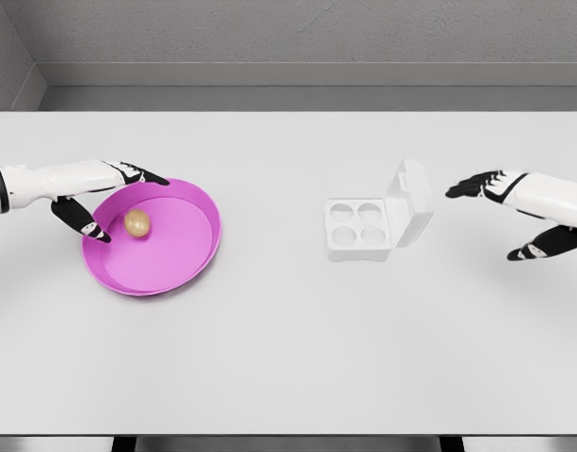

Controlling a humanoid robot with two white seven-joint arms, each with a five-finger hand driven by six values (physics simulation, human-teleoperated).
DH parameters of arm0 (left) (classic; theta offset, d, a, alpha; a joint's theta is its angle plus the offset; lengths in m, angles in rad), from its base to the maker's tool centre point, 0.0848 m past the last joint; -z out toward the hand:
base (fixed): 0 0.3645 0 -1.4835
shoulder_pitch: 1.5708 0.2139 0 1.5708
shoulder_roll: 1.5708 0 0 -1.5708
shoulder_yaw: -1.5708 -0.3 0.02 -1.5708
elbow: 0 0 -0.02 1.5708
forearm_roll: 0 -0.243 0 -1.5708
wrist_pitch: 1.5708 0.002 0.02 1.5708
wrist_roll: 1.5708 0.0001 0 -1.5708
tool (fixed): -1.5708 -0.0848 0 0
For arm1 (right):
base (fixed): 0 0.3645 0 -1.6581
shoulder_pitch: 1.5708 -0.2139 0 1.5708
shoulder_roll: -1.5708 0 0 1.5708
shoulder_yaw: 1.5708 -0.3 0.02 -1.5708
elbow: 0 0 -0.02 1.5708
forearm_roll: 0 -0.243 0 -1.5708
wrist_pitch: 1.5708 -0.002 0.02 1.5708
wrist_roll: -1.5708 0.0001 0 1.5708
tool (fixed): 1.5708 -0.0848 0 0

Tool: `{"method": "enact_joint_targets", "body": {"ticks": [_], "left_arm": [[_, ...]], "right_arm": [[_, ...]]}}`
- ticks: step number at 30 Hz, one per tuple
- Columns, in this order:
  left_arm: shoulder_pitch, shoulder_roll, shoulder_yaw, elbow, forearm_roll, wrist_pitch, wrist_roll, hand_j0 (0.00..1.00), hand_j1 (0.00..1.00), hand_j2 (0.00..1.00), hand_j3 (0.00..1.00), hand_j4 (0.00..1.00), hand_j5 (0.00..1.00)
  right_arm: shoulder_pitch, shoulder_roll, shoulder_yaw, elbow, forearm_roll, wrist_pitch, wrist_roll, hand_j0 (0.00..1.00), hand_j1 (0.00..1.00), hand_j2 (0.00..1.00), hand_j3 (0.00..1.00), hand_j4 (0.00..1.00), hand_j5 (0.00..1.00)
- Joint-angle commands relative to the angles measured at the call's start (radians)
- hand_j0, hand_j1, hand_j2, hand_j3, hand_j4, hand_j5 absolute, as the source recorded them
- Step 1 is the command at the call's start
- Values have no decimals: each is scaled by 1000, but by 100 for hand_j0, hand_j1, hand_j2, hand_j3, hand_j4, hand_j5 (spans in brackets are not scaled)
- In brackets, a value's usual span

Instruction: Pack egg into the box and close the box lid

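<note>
Our left robot hand (pixel 100 202) spreads wide around the egg (pixel 136 223) in the pink plate (pixel 189 254), ready to grasp; the right robot hand (pixel 514 212) waits open beside the open-lidded box (pixel 363 229).

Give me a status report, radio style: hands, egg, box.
Left hand open over pink plate, fingers beside egg, no grasp. Right hand open, right of box. Box lid up, four cups empty. Path clear.

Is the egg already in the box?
No, the egg lies in the pink plate near the left robot hand, and all four cups of the open box are empty.
</note>
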Motion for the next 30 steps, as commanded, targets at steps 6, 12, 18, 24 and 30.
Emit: {"method": "enact_joint_targets", "body": {"ticks": [6,12,18,24,30], "left_arm": [[-2,-2,1,3,1,2,2,100,100,100,100,100,100],[1,-41,0,9,-4,2,0,100,100,100,100,100,100],[15,-61,0,23,-24,2,0,100,100,100,100,100,100],[17,-55,-11,78,-24,2,0,100,100,100,100,100,100],[15,-63,-16,95,-25,2,2,100,100,100,100,100,100]], "right_arm": [[14,7,-56,27,-79,4,6,100,100,100,100,100,100],[14,50,-111,33,-20,4,6,100,100,100,100,100,100],[14,40,-124,34,-7,4,6,100,100,100,100,100,100],[14,49,-125,33,-9,4,6,100,100,100,100,100,100],[17,49,-125,34,-10,4,6,100,100,100,100,100,100]]}}
